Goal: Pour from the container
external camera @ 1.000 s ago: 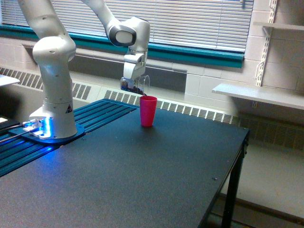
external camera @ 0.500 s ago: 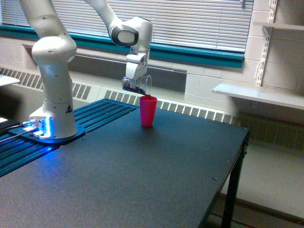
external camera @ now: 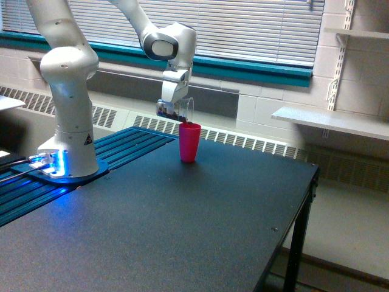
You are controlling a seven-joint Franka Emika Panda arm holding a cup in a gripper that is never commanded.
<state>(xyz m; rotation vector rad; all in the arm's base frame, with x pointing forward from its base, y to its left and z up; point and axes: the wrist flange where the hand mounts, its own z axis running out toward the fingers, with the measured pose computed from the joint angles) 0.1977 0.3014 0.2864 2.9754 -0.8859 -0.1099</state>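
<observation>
Gripper [external camera: 173,108] clamped on clear cup [external camera: 180,110], tipped on its side, mouth just above pink cup [external camera: 189,142] rim, at its 10 o'clock; dark bits visible inside. I'd tilt slowly, keeping the lip centred over the pink cup to avoid spilling onto the table [external camera: 200,225].

this looks like a robotics lab set up in an institutional room. a white robot arm [external camera: 67,91] is bolted by its base, lit blue, beside a black work table [external camera: 182,231]. painted cinder-block walls [external camera: 273,97], a long window with closed blinds [external camera: 243,30] over a teal sill, baseboard heater grilles [external camera: 243,141] and a wall-mounted shelf [external camera: 334,121] on metal tracks suit a university or research building rather than a home.
</observation>
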